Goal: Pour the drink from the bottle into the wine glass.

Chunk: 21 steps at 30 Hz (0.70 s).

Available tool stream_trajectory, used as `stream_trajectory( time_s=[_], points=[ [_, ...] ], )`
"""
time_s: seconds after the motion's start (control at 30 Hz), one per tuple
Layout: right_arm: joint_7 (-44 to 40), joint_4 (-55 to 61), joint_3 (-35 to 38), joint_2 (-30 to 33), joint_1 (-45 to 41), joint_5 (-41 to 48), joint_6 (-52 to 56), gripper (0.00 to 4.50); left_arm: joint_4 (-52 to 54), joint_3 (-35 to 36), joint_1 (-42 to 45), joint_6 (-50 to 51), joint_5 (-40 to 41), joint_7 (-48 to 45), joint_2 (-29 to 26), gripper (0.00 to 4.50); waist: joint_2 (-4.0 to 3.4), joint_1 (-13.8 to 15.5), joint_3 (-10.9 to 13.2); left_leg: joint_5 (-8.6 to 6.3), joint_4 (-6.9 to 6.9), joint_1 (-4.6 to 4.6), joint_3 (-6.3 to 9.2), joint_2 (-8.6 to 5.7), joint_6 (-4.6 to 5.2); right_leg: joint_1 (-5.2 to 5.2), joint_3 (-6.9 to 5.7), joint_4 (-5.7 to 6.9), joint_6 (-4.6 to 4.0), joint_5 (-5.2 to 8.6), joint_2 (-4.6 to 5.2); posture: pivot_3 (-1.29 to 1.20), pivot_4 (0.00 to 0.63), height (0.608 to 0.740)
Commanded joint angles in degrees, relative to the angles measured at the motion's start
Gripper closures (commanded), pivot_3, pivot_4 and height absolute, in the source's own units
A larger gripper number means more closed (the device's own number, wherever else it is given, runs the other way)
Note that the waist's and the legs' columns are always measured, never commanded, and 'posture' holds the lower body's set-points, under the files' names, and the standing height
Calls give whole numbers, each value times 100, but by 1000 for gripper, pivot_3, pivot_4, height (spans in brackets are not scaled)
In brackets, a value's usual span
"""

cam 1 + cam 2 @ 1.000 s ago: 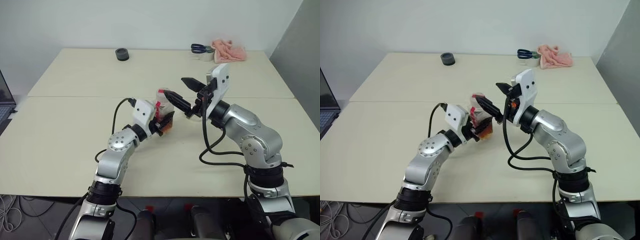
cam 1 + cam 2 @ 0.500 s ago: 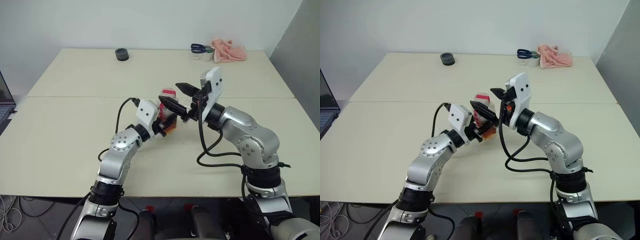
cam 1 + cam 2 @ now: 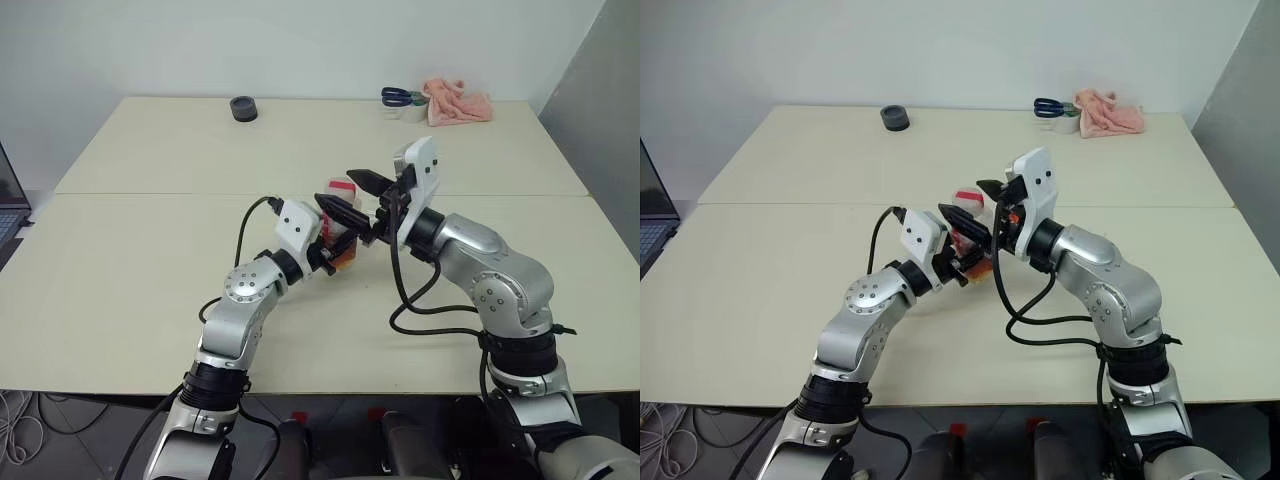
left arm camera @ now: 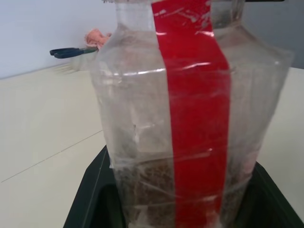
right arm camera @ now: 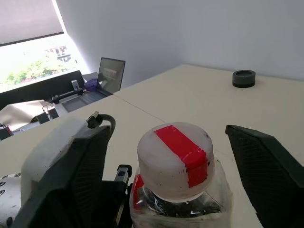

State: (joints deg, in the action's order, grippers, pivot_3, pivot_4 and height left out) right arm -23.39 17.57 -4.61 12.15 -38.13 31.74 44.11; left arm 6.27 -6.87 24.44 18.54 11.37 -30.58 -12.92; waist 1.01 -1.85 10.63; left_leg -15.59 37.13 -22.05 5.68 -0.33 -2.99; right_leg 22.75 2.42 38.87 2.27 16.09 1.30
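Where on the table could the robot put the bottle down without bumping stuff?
Bare table lies left of the arms and right of them too. The far edge is crowded: black roll, scissors, pink cloth.

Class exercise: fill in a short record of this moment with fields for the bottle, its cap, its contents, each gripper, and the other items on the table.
bottle: clear plastic bottle with a red label strip, upright, held by the left gripper
cap: white cap with red tape, on the bottle
contents: reddish-brown drink low in the bottle
left gripper: shut on the bottle's lower body
right gripper: open, one finger on each side of the cap, not clamped on it
far edge of table: black round object, blue-handled scissors, pink cloth
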Motion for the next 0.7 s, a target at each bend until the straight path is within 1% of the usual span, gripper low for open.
stream_trajectory(
  time_s=[0.03,0.13,0.17,0.27,0.37,0.5,0.6,0.63,0.7],
  points=[
    [-11,101,26,-45,-181,-35,-120,1544,378,47,146,-52,112,3,39,2670,0,0,0,0,0,0,0,0,0,0,0,0,0,0,0,0,150,740],
    [-54,96,3,-49,-179,-70,-131,2610,408,49,129,-29,114,8,40,2670,0,0,0,0,-1,0,0,0,0,0,0,0,0,0,0,0,150,740],
    [-64,101,2,-56,-173,-78,-128,2672,424,48,121,-19,115,8,40,2670,0,0,0,0,-2,0,1,0,0,0,1,0,0,0,0,0,150,740],
    [-120,93,5,-62,-185,-74,-114,2666,533,49,113,94,202,-63,21,2670,0,0,0,0,-2,0,1,0,0,2,1,0,0,0,0,0,150,740],
    [-578,-26,-10,89,-369,67,-131,2666,811,-15,139,379,481,-428,-159,2670,0,-2,0,0,-2,0,1,1,0,3,2,1,0,0,0,0,150,740],
    [-1978,-280,167,476,-1053,842,40,2666,1568,24,257,1031,1444,-1496,-839,2670,-4,-17,6,0,-3,-8,-5,2,0,19,5,8,0,0,-3,0,150,740],
    [-3171,-479,186,787,-1568,1639,477,2666,2069,145,335,1523,2302,-2242,-1399,2670,-5,-18,7,0,-4,-24,-10,4,1,33,1,8,-3,0,-5,0,150,740],
    [-3451,-552,158,850,-1694,1816,627,2666,2198,185,359,1666,2567,-2475,-1582,2670,-5,-15,7,0,-5,-31,-9,4,1,37,-2,6,-3,0,-4,0,150,740],
    [-3749,-724,124,920,-1869,2028,920,2666,2373,326,452,1954,3063,-2761,-1870,2670,-5,-17,7,0,-4,-34,-10,5,1,39,-1,4,-5,1,-4,0,150,740]
  ],
)
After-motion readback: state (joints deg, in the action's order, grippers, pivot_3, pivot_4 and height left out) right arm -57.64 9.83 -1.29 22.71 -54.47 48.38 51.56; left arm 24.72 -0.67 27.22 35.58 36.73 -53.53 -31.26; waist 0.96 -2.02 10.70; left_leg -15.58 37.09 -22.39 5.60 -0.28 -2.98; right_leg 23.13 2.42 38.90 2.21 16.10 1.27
